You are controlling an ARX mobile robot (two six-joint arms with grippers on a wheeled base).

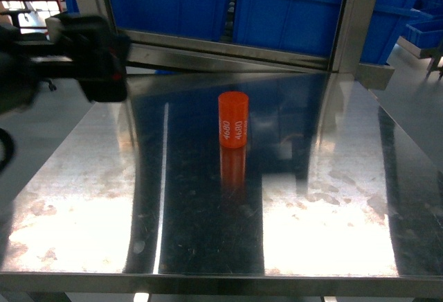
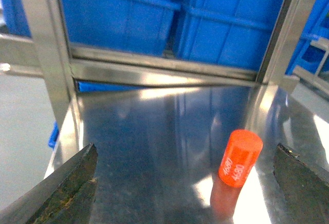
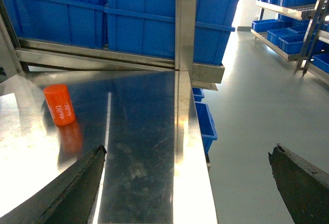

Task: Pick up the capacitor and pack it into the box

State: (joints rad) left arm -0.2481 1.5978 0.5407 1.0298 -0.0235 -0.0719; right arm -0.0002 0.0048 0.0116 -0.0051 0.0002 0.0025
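Both sets of jaws stood wide apart and held nothing: the left gripper [image 2: 185, 183] hung above the steel surface [image 1: 90, 205], the right gripper [image 3: 187, 183] over its 3 o'clock edge. The orange capacitor [image 1: 233, 120] stood upright mid-surface, apart from both. Blue bins [image 1: 291, 7] lined 12 o'clock.

Shiny steel table [image 1: 332, 198]; blue plastic bins [image 1: 291, 7] behind its frame; more blue bins on shelving [image 3: 288, 23] at right
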